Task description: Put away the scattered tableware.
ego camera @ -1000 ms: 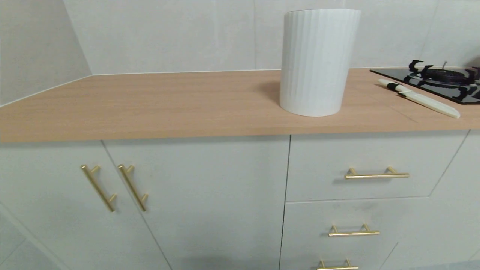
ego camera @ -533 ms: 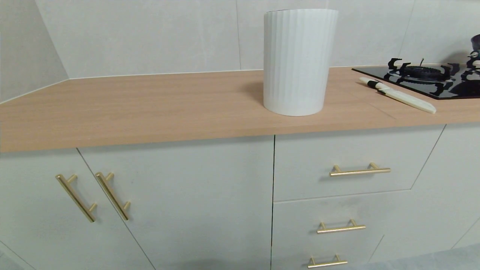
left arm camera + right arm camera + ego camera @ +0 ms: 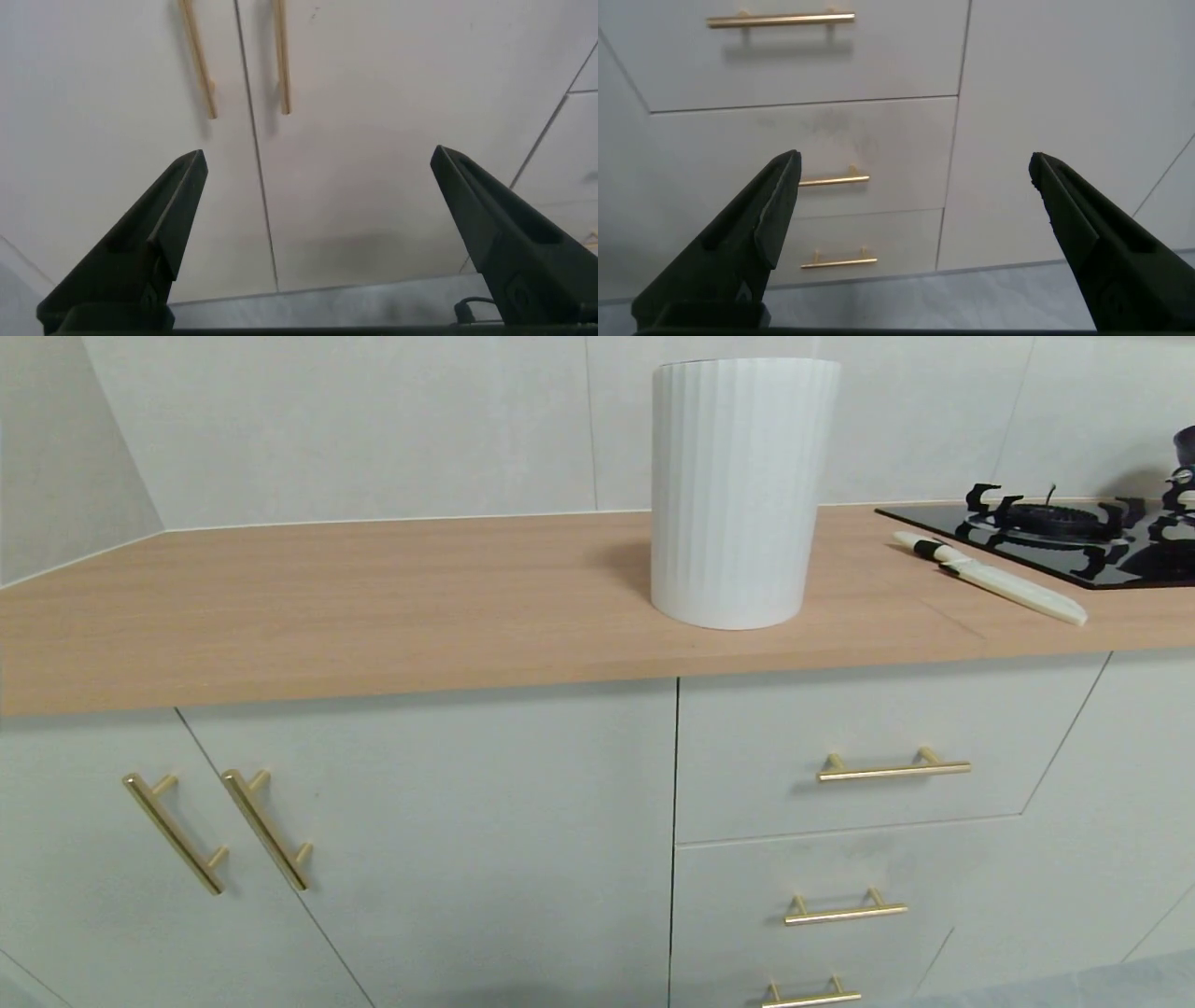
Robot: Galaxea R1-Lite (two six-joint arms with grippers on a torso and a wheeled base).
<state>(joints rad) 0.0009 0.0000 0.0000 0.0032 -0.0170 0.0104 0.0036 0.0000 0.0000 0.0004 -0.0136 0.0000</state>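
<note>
Knife (image 3: 990, 577), pale-bladed with a black band on its handle, lies flat on the wooden countertop (image 3: 373, 597) in the head view. It is toward the right end, just beside the near edge of the black glass hob (image 3: 1130, 560). A black burner grate (image 3: 1046, 513) sits on the hob behind it. To the knife's left and apart from it, a tall white ribbed container (image 3: 738, 495) stands upright on the countertop near its front edge. Below the countertop, two pale cabinet doors (image 3: 420, 849) carry a pair of brass bar handles (image 3: 266, 828) close together. To their right is a stack of drawers (image 3: 868, 728), each with a brass handle across its front.

In the left wrist view, the left gripper (image 3: 318, 157) has its two dark fingers (image 3: 154, 233) spread wide with nothing between them. It points at the cabinet doors (image 3: 374, 140), where the door seam runs down between the two brass handles (image 3: 198, 61).

In the right wrist view, the right gripper (image 3: 914, 160) is likewise spread wide and holds nothing. It faces the drawer fronts (image 3: 813, 56), with three brass handles (image 3: 833, 179) one above another, and a strip of grey floor (image 3: 971, 285) beneath them.
</note>
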